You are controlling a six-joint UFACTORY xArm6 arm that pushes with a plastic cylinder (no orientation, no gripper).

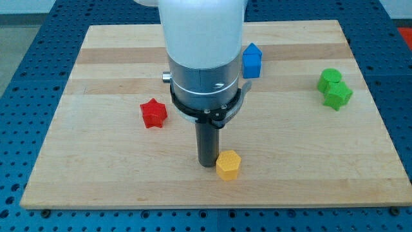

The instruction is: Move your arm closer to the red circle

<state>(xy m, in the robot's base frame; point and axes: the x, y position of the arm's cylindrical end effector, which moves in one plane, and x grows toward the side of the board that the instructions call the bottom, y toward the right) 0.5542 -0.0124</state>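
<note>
No red circle shows in the camera view; the arm's white and grey body (205, 58) hides part of the board's middle and top. My tip (206, 165) rests on the wooden board (96, 174) near the view's bottom centre. A yellow hexagon block (228, 165) sits just to the right of the tip, touching it or nearly so. A red star block (153, 113) lies up and to the left of the tip, well apart from it.
A blue block (252, 60) stands right of the arm's body near the view's top. Two green blocks, one (331, 78) just above the other (337, 95), sit close together at the view's right. A blue perforated table surrounds the board.
</note>
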